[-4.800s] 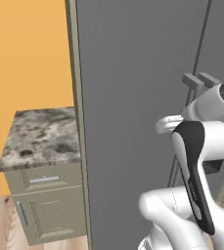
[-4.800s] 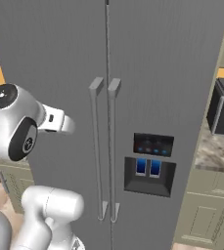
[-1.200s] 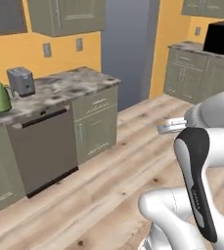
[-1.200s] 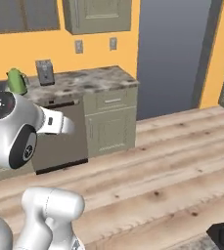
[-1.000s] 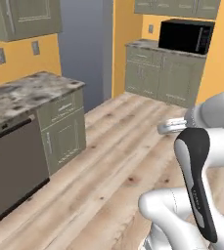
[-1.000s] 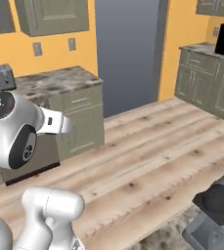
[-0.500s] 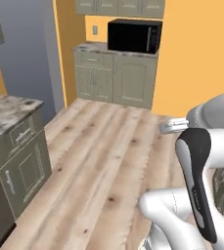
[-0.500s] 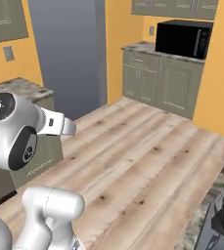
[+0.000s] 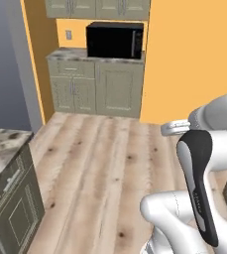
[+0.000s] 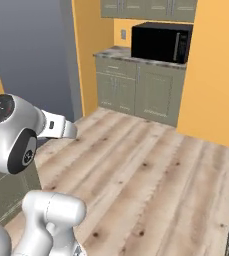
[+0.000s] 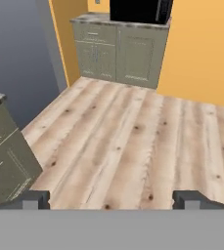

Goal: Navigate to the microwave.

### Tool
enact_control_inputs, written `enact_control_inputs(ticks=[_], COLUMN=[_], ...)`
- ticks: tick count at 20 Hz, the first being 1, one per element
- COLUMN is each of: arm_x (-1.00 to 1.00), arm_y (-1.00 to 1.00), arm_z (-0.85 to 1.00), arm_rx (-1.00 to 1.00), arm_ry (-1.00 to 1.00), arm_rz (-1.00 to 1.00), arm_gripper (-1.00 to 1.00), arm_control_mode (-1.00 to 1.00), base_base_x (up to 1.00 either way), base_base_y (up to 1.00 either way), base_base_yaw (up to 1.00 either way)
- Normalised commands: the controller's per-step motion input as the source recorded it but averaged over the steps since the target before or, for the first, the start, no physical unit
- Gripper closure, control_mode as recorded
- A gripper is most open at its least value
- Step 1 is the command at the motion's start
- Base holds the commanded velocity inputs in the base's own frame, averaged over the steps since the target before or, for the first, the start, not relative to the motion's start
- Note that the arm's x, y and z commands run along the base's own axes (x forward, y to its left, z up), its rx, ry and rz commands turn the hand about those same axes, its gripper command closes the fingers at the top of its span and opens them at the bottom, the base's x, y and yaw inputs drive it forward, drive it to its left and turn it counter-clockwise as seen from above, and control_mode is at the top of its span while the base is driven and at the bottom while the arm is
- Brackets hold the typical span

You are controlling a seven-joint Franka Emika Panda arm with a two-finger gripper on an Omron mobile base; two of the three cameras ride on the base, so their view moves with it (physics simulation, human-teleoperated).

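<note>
A big wooden floor [image 9: 100,163] is lying between the robot and the far wall. Green cabinets [image 9: 97,87] are standing there against the orange wall [image 9: 189,54], under a speckled counter [image 10: 136,54]. The black microwave [image 9: 115,40] is sitting on that counter — well apart from the robot. The gripper [image 11: 111,199] is hanging over the floor, fingers spread wide — holding nothing.

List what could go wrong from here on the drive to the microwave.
1. The granite-topped cabinet stands close on the base's left; a wide swing could clip its corner.
2. The microwave sits on a counter in a nook beside the orange wall; driving straight on too far could bump the lower cabinet doors.
3. The open hand points forward and holds nothing; it may reach the cabinets before the base does.
</note>
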Motion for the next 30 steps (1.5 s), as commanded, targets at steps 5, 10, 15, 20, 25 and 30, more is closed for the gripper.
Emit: enact_control_inputs(ticks=[5, 10, 15, 20, 25, 30], arm_x=[0.00, 0.00, 0.00, 0.00, 0.00, 0.00], arm_y=[0.00, 0.00, 0.00, 0.00, 0.00, 0.00], arm_z=[0.00, 0.00, 0.00, 0.00, 0.00, 0.00], arm_rx=[0.00, 0.00, 0.00, 0.00, 0.00, 0.00], arm_ry=[0.00, 0.00, 0.00, 0.00, 0.00, 0.00], arm_rz=[0.00, 0.00, 0.00, 0.00, 0.00, 0.00], arm_gripper=[-1.00, -1.00, -1.00, -1.00, -1.00, -1.00], arm_control_mode=[1.00, 1.00, 1.00, 1.00, 1.00, 1.00], base_base_x=[1.00, 1.00, 1.00, 1.00, 1.00, 1.00], base_base_y=[0.35, 0.29, 0.12, 0.18, 0.46, 0.46], base_base_yaw=[-0.26, -0.14, -0.13, -0.19, -0.21, -0.15])
